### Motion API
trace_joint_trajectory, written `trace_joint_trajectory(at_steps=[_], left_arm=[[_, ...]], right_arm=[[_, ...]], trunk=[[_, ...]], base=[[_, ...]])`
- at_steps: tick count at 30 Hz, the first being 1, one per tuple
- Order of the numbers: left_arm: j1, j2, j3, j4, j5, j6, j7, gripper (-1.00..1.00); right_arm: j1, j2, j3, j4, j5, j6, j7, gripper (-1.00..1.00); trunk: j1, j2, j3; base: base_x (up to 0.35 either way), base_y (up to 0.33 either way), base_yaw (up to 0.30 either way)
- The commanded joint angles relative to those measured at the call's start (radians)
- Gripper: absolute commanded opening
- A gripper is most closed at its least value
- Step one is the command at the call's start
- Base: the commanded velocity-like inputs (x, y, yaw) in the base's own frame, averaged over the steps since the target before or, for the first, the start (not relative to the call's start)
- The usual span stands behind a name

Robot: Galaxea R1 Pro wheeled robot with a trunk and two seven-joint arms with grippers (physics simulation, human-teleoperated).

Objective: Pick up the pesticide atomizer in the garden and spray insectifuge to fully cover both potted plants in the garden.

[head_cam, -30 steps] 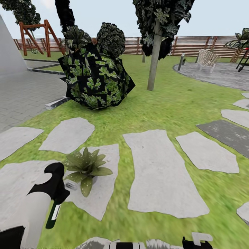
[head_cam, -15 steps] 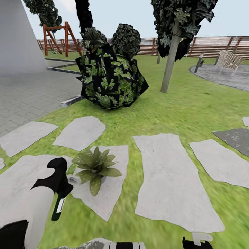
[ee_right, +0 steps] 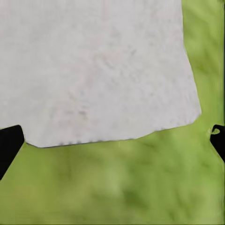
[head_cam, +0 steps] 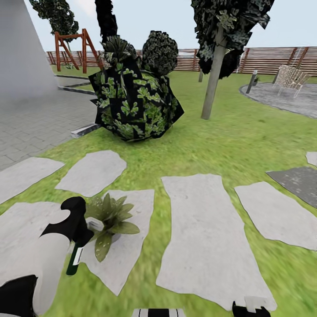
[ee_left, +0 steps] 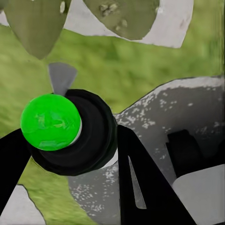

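The left gripper (head_cam: 79, 240), jaws clamped on the atomizer (head_cam: 74, 259), is closing on the plant (head_cam: 108, 215), its nozzle now reaching the leaves; right jaws spread wide.

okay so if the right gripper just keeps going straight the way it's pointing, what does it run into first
Probably the ground. The right gripper, fingers wide apart, points down at a grey stepping stone, near its edge. Nothing else shows in its line, so stone first, though depth is unclear.
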Motion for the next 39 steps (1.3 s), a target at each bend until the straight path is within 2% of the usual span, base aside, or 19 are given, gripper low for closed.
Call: trace_joint_trajectory(at_steps=[1,5,6,7,8,9,11,12,13,15,19,25,32,39], left_arm=[[-0.001,-0.001,0.003,-0.001,-0.009,0.011,-0.01,-1.0],[-0.004,0.0,0.001,-0.002,-0.011,0.004,-0.021,-1.0],[-0.012,0.002,0.0,-0.001,-0.011,0.002,-0.037,-1.0],[-0.034,0.009,-0.003,0.006,-0.017,-0.002,-0.091,-1.0],[-0.046,0.012,-0.013,0.009,-0.034,-0.006,-0.128,-1.0],[-0.05,0.014,-0.025,0.009,-0.057,-0.008,-0.128,-1.0],[-0.059,0.014,-0.055,0.005,-0.132,-0.012,-0.128,-1.0],[-0.07,0.014,-0.066,0.003,-0.186,-0.013,-0.128,-1.0],[-0.081,0.015,-0.07,0.003,-0.213,-0.015,-0.128,-1.0],[-0.097,0.016,-0.073,0.004,-0.233,-0.018,-0.128,-1.0],[-0.108,0.007,-0.074,0.015,-0.24,-0.025,-0.128,-1.0],[-0.117,-0.01,-0.071,0.019,-0.237,-0.033,-0.128,-1.0],[-0.117,-0.013,-0.07,0.019,-0.236,-0.039,-0.128,-1.0],[-0.117,-0.013,-0.071,0.019,-0.236,-0.039,-0.128,-1.0]], right_arm=[[-0.001,0.0,-0.008,0.001,0.01,-0.003,-0.002,1.0],[-0.001,0.0,-0.008,0.001,0.01,-0.003,-0.002,1.0],[-0.001,0.0,-0.008,0.001,0.01,-0.002,-0.002,1.0],[-0.001,0.0,-0.008,0.001,0.01,-0.002,-0.003,1.0],[-0.001,0.0,-0.008,0.001,0.01,-0.002,-0.003,1.0],[-0.001,0.0,-0.008,0.001,0.01,-0.002,-0.003,1.0],[-0.001,0.001,-0.008,0.001,0.011,-0.002,-0.003,1.0],[-0.001,0.001,-0.008,0.001,0.011,-0.002,-0.003,1.0],[-0.001,0.001,-0.008,0.001,0.011,-0.002,-0.003,1.0],[-0.001,0.001,-0.008,0.001,0.01,-0.002,-0.003,1.0],[-0.001,0.0,-0.008,0.001,0.01,-0.003,-0.002,1.0],[-0.001,-0.001,-0.008,0.002,0.012,-0.003,-0.002,1.0],[-0.001,-0.001,-0.008,0.002,0.012,-0.002,-0.002,1.0],[-0.001,0.0,-0.008,0.001,0.012,-0.002,-0.002,1.0]], trunk=[[0.0,0.0,-0.001],[0.0,0.0,-0.001],[0.0,0.0,-0.001],[0.0,0.0,-0.001],[0.0,0.0,-0.001],[0.0,0.0,-0.001],[0.0,0.0,-0.001],[0.0,0.0,-0.001],[0.0,0.0,-0.001],[0.0,0.0,-0.001],[0.0,0.0,-0.001],[0.0,0.0,-0.001],[0.0,0.0,-0.001],[0.0,0.0,-0.001]], base=[[0.243,-0.237,0.005],[0.204,-0.177,0.184],[0.078,-0.058,0.258],[0.032,-0.024,0.27],[0.016,-0.012,0.274],[0.01,-0.008,0.275],[0.004,-0.003,0.277],[0.001,-0.001,0.278],[0.001,-0.001,0.278],[0.0,0.0,0.278],[0.0,0.0,0.238],[0.06,-0.026,0.028],[0.25,-0.165,0.001],[0.042,-0.277,0.001]])
